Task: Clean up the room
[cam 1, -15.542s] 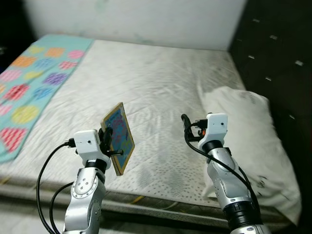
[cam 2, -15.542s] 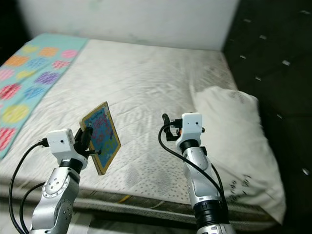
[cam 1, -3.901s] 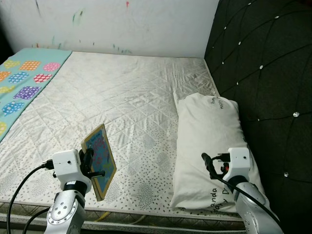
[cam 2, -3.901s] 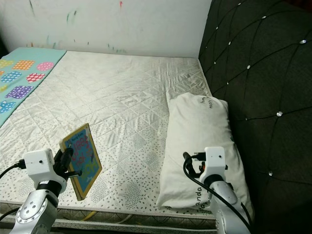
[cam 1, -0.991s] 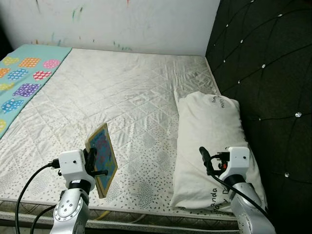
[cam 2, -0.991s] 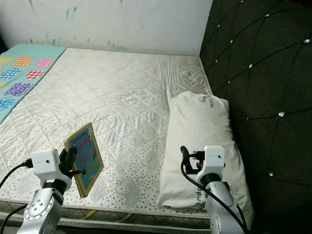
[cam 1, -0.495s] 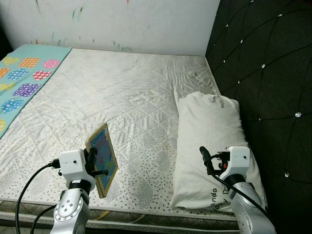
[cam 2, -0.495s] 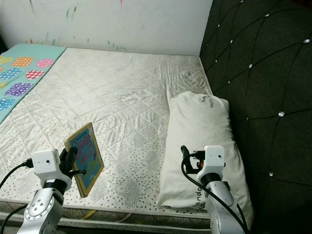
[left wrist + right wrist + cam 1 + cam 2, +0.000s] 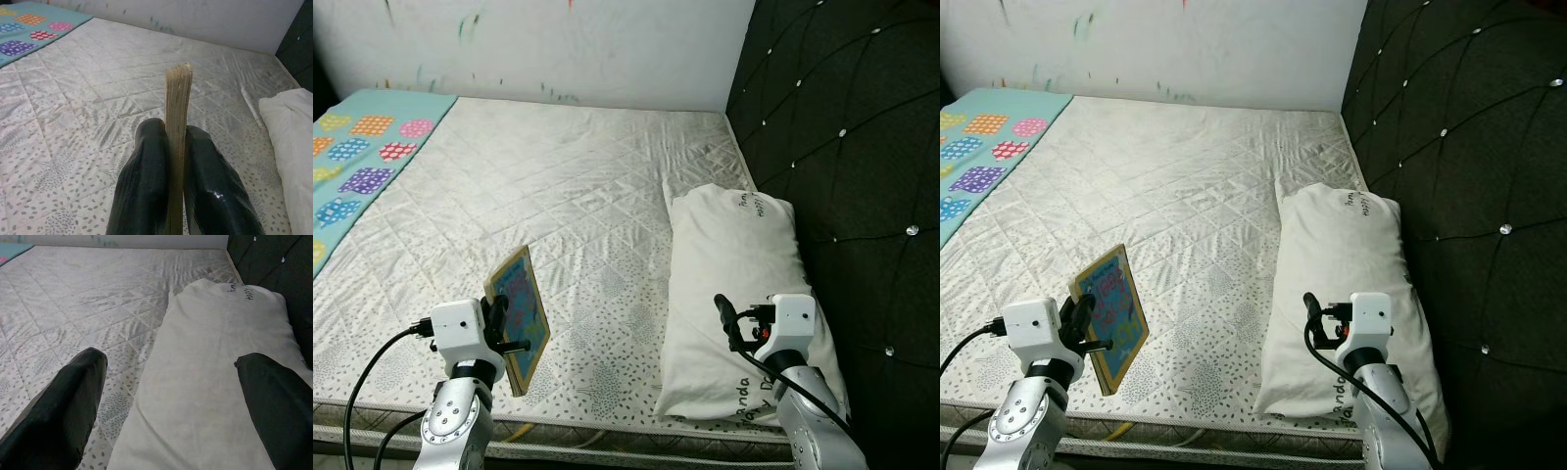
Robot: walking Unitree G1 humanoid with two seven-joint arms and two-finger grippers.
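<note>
Colourful book (image 9: 521,315) upright, left gripper (image 9: 174,147) clamping

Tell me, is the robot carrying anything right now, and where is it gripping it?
Yes. The left gripper pinches a colourful book by its near side edge, holding it upright above the mattress. The right gripper is open and holds nothing.

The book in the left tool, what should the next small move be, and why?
Probably carry the book off the bed toward wherever books belong. The left tool is clamped on it, holding it upright above the mattress near the front edge, so the pick-up looks done. The right tool hangs open over the pillow.
</note>
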